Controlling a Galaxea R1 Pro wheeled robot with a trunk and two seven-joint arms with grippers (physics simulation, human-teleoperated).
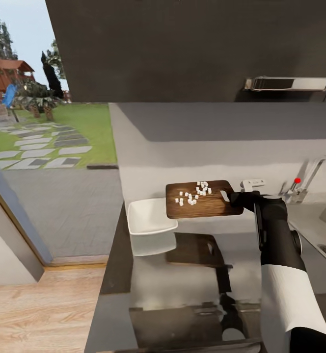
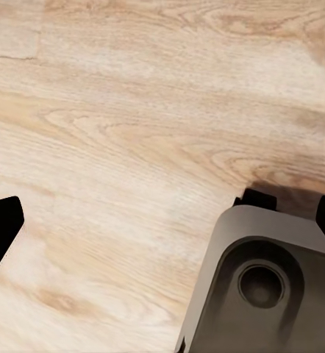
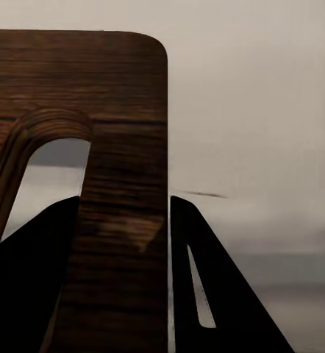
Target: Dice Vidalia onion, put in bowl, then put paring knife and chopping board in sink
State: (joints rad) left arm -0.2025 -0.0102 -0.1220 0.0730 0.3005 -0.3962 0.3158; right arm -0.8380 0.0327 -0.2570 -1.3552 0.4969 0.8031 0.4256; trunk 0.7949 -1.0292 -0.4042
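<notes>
Holding the chopping board (image 1: 204, 200) up in the air, the right gripper (image 1: 230, 197) is pinching the end of the board that has the slot hole. In the right wrist view, the dark brown board (image 3: 122, 147) is sitting between the two black jaws, and the jaws are squeezing it tight, one on each side. The slot hole has one of the jaws in it.

Little white bits of diced onion (image 1: 193, 192) are lying on top of the board, out beyond the jaws, toward the far end of the board. The white bowl (image 1: 149, 216) is sitting on the shiny grey worktop (image 1: 182, 274), under the far corner of the board, on the side away from the jaws. The board's dark shape is showing as a reflection in the worktop below it.

The sink (image 1: 325, 230) is on the other side of the right gripper, with its faucet (image 1: 312, 176) and red knob (image 1: 297, 181) close by.

The left gripper (image 2: 162, 220) is pointing down at the light wooden floor (image 2: 133, 132), next to a grey rounded part of the robot (image 2: 262, 287). Its two dark jaw tips are standing far apart with nothing between them, so it is let go and wide.
</notes>
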